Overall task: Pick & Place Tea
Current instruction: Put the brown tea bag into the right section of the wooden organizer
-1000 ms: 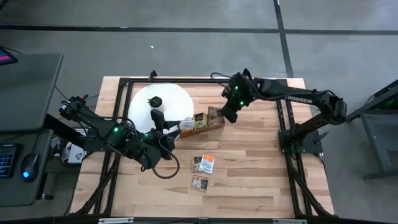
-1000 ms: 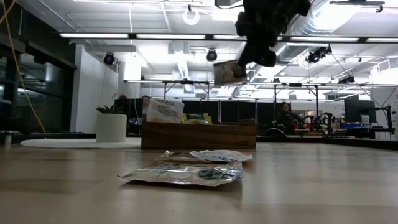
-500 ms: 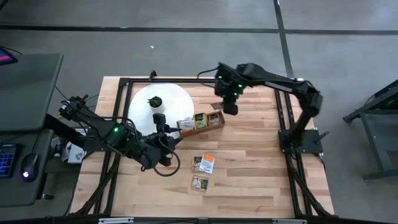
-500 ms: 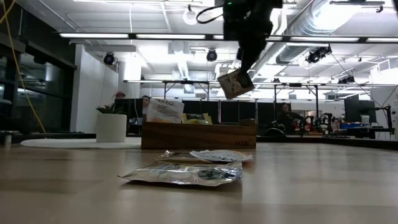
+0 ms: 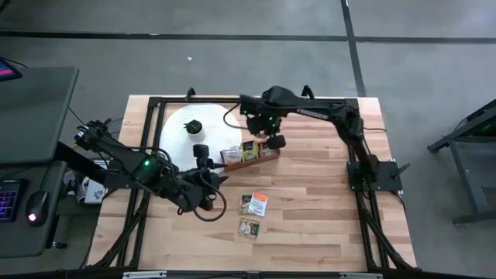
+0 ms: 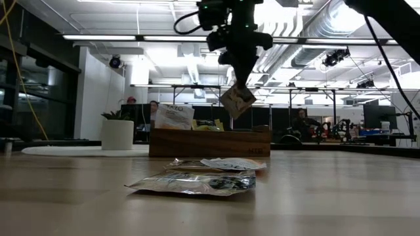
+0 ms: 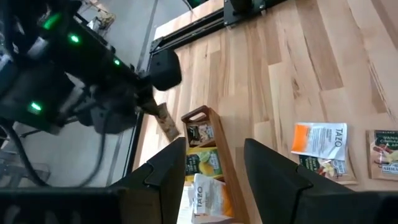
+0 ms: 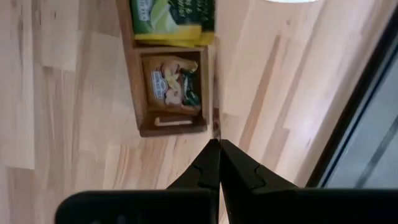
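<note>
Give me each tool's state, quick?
Left tool: open, empty.
Right tool: shut on a small brownish square tea sachet, above the long brown wooden box.

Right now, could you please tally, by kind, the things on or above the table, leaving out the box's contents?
Loose sachets: 3
Sachet in right tool: 1
Wooden box: 1
White disc: 1
Potted plant: 1
Total: 7

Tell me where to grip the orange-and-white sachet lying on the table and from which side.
Probably best from straight above. The orange-and-white sachet lies flat, overlapping a greenish sachet. Pinch its free edge, the one away from that neighbour, where bare table leaves room for a finger.
</note>
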`<state>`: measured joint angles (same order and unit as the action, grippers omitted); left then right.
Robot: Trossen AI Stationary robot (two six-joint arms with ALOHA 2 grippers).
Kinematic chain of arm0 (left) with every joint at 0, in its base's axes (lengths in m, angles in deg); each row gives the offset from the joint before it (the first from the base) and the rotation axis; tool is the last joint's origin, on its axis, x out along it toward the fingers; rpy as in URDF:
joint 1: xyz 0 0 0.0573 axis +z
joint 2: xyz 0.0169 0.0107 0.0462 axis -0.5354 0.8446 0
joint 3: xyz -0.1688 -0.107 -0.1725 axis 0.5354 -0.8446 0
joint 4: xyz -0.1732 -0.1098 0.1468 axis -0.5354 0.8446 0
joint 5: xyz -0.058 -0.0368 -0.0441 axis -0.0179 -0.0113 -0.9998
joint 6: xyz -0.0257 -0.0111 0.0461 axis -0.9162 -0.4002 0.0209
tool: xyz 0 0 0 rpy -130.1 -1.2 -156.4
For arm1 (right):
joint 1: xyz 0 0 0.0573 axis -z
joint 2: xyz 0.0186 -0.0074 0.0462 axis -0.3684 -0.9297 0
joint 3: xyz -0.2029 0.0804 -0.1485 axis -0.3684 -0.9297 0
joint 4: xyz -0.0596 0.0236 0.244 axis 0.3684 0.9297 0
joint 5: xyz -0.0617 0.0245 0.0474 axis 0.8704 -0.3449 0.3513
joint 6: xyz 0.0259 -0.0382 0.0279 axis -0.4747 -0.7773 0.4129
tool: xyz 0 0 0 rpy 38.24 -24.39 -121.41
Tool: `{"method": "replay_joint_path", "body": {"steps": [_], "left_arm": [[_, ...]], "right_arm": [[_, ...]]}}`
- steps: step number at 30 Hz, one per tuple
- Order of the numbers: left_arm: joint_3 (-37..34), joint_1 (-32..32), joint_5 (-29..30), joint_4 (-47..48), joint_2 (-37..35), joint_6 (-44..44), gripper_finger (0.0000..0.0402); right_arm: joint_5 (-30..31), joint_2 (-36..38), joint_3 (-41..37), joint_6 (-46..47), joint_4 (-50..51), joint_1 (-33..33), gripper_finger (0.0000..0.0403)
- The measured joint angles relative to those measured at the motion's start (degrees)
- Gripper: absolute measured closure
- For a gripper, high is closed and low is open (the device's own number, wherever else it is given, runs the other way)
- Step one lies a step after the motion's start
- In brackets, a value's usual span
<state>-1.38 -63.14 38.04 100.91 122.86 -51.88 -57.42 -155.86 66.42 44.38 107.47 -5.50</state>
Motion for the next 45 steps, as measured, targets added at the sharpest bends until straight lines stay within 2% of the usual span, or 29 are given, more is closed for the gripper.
{"method": "replay_joint_path", "body": {"steps": [6, 17, 35, 45], "left_arm": [[-0.01, 0.02, -2.61, 0.02, -0.06, 0.01, 0.0244], [-0.08, 0.02, -4.53, 0.84, 0.59, 0.2, 0.0244], [-0.08, 0.0, -7.77, 1.91, 0.62, 0.35, 0.0244], [-0.08, 0.0, -8.97, 2.77, 0.62, 0.17, 0.0244]], "right_arm": [[3.81, -3.32, -1.42, 0.33, 2.21, -3.12, 0.0403], [5.84, -3.41, -9.64, 1.91, 2.23, -6.06, 0.0403], [0.42, -3.41, -3.19, 8.59, 2.16, -7.16, 0.0403], [3.32, -3.41, -3.19, 12.02, 2.16, -7.05, 0.0403]]}}
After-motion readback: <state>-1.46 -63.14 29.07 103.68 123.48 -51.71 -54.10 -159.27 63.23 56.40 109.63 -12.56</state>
